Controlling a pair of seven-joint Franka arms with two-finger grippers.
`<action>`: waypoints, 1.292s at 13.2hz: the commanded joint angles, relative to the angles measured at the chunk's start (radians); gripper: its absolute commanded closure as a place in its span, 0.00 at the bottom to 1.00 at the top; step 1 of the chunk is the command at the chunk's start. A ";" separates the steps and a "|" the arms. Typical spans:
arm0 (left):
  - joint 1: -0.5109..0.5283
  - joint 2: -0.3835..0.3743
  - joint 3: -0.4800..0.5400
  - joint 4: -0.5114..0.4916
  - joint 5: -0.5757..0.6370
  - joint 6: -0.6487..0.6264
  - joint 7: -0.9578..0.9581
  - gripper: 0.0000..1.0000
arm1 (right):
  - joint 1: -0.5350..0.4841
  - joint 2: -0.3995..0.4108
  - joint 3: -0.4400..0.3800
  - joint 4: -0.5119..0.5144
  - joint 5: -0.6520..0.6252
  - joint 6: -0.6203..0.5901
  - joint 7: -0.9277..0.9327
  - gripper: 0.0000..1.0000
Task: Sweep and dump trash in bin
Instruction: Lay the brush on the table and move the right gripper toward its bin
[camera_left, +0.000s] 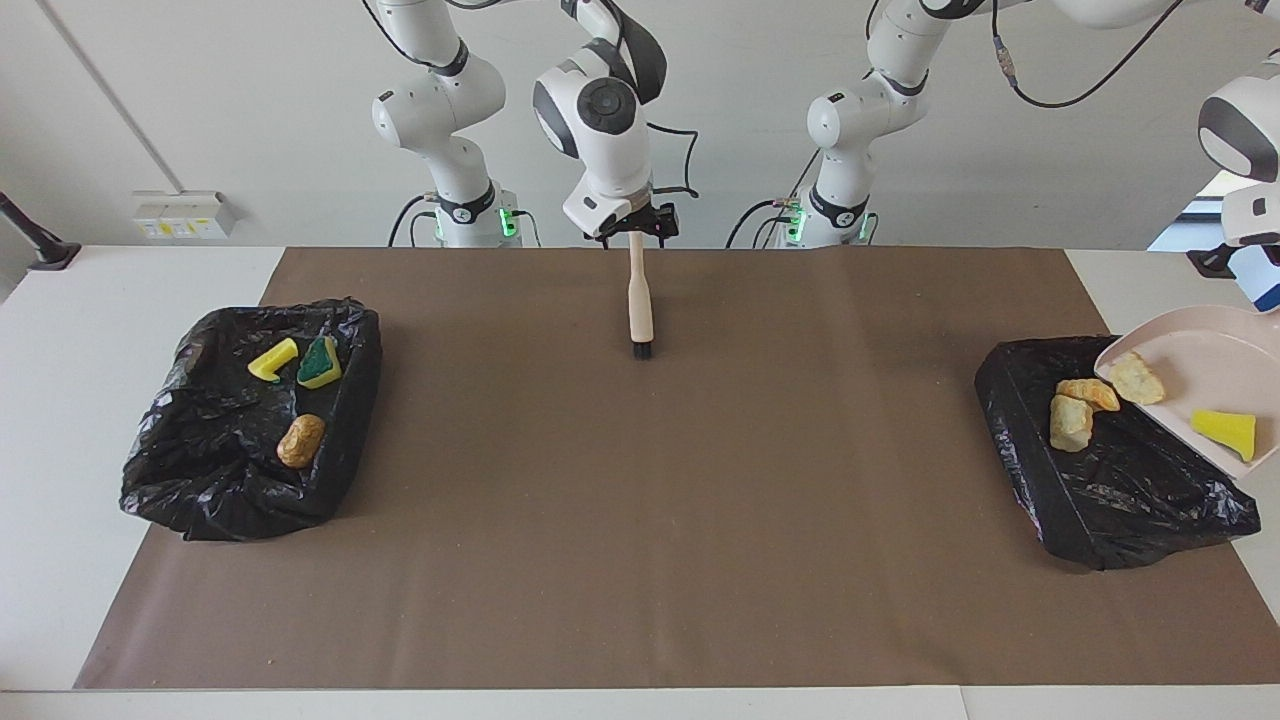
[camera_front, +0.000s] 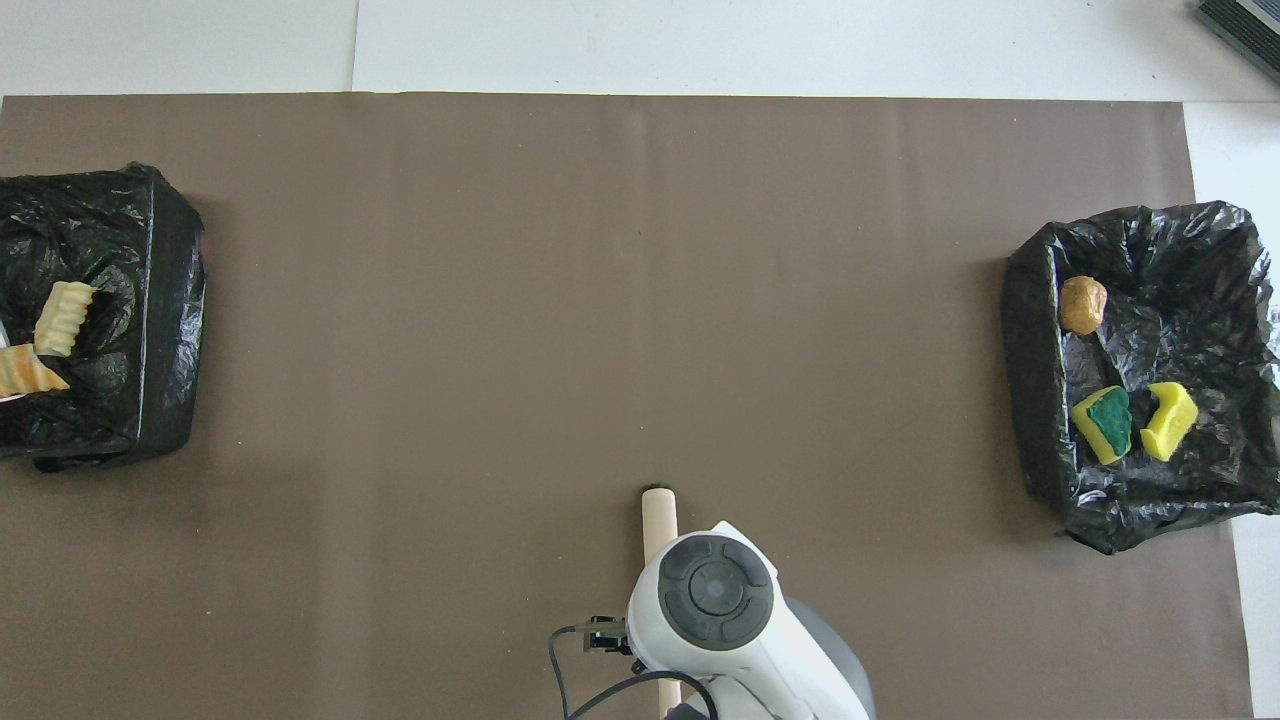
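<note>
My left gripper (camera_left: 1260, 284) shows only partly at the view's edge, holding the beige dustpan (camera_left: 1200, 360) tilted over the black bin (camera_left: 1110, 500) at the left arm's end. Two bread-like trash pieces (camera_left: 1072, 420) lie in that bin, seen from above as ridged lumps (camera_front: 62, 318). A pale chunk (camera_left: 1137, 378) sits at the pan's lip and a yellow sponge piece (camera_left: 1226, 430) stays on the pan. My right gripper (camera_left: 640, 226) hangs open just over the end of the brush (camera_left: 640, 300), which lies on the brown mat near the robots.
A second black-lined bin (camera_left: 200, 470) at the right arm's end holds a yellow sponge piece (camera_left: 272, 360), a green-topped sponge (camera_left: 319, 363) and a brown lump (camera_left: 300, 440). The brown mat (camera_left: 640, 520) covers the table between the bins.
</note>
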 joint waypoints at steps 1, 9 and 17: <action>-0.023 -0.019 0.003 0.031 0.007 -0.071 -0.013 1.00 | -0.097 -0.003 0.004 0.100 -0.068 -0.089 -0.042 0.00; -0.023 -0.082 -0.001 0.036 -0.149 -0.096 -0.014 1.00 | -0.402 0.005 0.003 0.289 -0.196 -0.122 -0.290 0.00; -0.276 -0.084 -0.002 -0.061 -0.485 -0.143 -0.538 1.00 | -0.602 0.013 -0.013 0.450 -0.266 -0.180 -0.433 0.00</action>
